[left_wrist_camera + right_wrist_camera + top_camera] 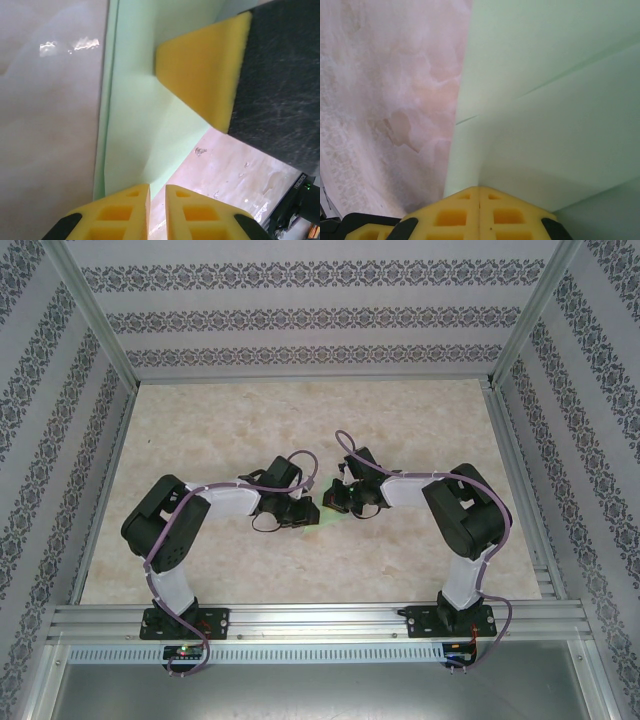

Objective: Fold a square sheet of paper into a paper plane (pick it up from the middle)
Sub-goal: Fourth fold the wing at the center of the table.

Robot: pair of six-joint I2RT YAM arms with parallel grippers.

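Observation:
The square sheet of paper [324, 523] is pale green and lies partly folded on the marble table, mostly hidden under both grippers at the table's middle. In the left wrist view the paper [140, 125] lies flat with a doubled left edge. My left gripper [157, 192] hovers at its near corner, jaws a narrow gap apart with bare table between them. My right gripper [479, 189] is shut, its tips resting on the layered paper [545, 100]. One of its yellow fingers [200, 65] presses down on the sheet. Both grippers [305, 512] [337, 502] nearly meet.
The marble tabletop [250, 420] is bare around the arms. Patterned walls enclose it on three sides, and an aluminium rail [320, 620] with the arm bases runs along the near edge.

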